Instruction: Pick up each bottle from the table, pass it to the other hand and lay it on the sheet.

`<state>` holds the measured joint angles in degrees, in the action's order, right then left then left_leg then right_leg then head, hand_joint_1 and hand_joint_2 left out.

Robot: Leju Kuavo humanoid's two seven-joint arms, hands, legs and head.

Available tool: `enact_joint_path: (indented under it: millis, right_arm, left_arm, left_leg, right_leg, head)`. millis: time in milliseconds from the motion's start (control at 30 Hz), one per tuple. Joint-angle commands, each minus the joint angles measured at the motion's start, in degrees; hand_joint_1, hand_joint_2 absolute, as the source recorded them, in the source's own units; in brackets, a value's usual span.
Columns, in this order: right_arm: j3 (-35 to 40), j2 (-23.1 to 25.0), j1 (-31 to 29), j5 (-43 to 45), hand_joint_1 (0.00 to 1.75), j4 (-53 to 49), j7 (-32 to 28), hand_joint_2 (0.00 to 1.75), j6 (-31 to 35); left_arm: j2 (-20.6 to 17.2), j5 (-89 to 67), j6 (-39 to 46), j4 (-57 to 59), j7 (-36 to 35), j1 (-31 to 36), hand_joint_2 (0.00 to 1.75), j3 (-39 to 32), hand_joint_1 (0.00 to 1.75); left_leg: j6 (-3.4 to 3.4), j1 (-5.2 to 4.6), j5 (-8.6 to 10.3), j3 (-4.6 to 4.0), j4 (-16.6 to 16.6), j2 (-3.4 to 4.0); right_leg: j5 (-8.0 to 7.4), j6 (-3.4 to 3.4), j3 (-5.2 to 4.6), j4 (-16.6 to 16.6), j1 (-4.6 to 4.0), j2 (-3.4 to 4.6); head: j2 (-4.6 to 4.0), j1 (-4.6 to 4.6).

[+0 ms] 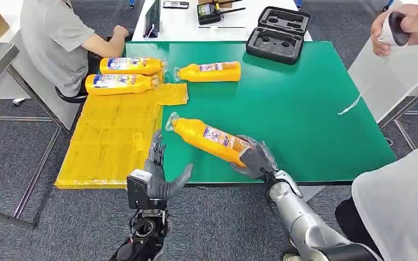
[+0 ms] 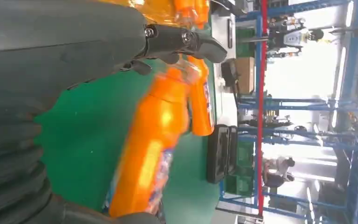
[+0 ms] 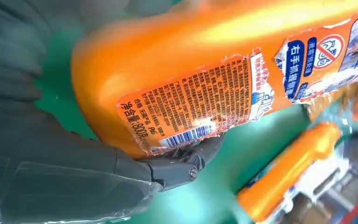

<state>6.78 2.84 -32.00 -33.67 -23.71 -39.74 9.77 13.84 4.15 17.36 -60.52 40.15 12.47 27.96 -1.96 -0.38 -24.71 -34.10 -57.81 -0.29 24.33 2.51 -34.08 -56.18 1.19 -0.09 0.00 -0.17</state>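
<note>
While wrapped around the base end of an orange plastic bottle with a torn printed label [image 1: 209, 138], right robot hand [image 1: 253, 159] at the near edge of the green table [image 1: 305, 109] — bottle tilted, clear-capped neck pointing away and to the left, toward the sheet. Seen in the right wrist view as grey thumb [image 3: 182, 165] pressed under the label's barcode, orange body [image 3: 191, 60] across the palm. Cannot tell whether the bottle's underside touches the table or hangs just above it.

Left robot hand [image 1: 160, 171] just beside the neck end of that bottle, fingers apart and raised, thumb stretched toward it, holding nothing — not touching the bottle. Same bottle blurred in the left wrist view [image 2: 154, 140], between the spread dark fingers [image 2: 186, 42] and the grey cover.

Crinkled yellow plastic sheet [image 1: 114, 141] draped over the left part of the table, next to the left robot hand. Two orange bottles lying side by side on its far end [image 1: 122, 84], [image 1: 130, 65]. One more orange bottle [image 1: 209, 72] lying on the bare green table just beyond the sheet's far corner.

Open black moulded case [image 1: 277, 32] at the far edge. Person in a grey shirt [image 1: 54, 38] seated at the far left; another person's hand [image 1: 408, 27] at upper right holding a small dark object.
</note>
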Motion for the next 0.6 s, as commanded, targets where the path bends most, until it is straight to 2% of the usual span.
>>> enact_joint_path:
  millis: [33, 267, 367, 400, 500, 600]
  right_arm:
    - [-0.7, 1.3, 8.7, 14.8, 1.75, -15.3, -0.3, 1.75, 3.3]
    - [-0.4, 0.9, 9.7, 19.3, 1.75, -16.9, -0.3, 1.75, 4.0]
    - [1.1, 1.7, 12.7, 23.5, 1.75, -24.1, -0.3, 1.75, 2.4]
    - [2.8, 1.9, 14.7, 25.0, 1.75, -29.0, -0.3, 1.75, 1.5]
    - [8.0, 1.9, 16.4, 25.4, 1.75, -33.5, -0.3, 1.75, 0.3]
    - [13.5, 1.6, 17.6, 26.5, 1.75, -37.2, -0.3, 1.75, -0.8]
  left_arm:
    - [0.2, 2.8, -3.7, 0.9, -0.2, 0.3, 1.75, -3.7, 0.00]
    - [0.4, 4.1, -5.1, 0.9, -0.2, 0.2, 1.75, -4.7, 0.00]
    - [1.0, 7.6, -9.2, 3.7, -0.2, 0.5, 1.75, -5.9, 0.00]
    - [1.5, 11.0, -13.5, 5.8, -0.2, 1.1, 1.75, -6.5, 0.00]
    - [1.9, 18.5, -23.5, 9.9, -0.2, 3.1, 1.75, -6.6, 0.00]
    - [1.8, 20.1, -24.3, 13.0, -0.3, 5.1, 1.75, -5.8, 0.00]
  left_leg:
    - [0.09, 0.07, -0.05, 0.09, 0.0, 0.04]
    - [0.15, 0.09, -0.11, 0.18, 0.0, 0.08]
    - [0.11, 0.05, -0.06, 0.07, 0.0, 0.09]
    - [0.16, 0.10, -0.11, 0.14, 0.0, 0.12]
    - [0.13, 0.08, -0.10, 0.11, 0.0, 0.10]
    - [0.09, 0.05, -0.05, 0.01, 0.0, 0.04]
  right_leg:
    - [0.02, -0.10, 0.10, 0.1, -0.08, 0.02]
    - [0.08, -0.16, 0.18, 0.0, -0.10, 0.04]
    - [0.03, -0.11, 0.06, 0.0, -0.06, 0.05]
    - [0.06, -0.16, 0.13, 0.0, -0.11, 0.08]
    - [0.06, -0.14, 0.10, 0.0, -0.09, 0.07]
    - [0.03, -0.09, 0.00, 0.0, -0.05, 0.01]
  head:
    - [0.00, -0.02]
    - [0.00, 0.00]
    - [0.00, -0.02]
    - [0.00, 0.00]
    - [0.00, 0.00]
    - [0.00, 0.00]
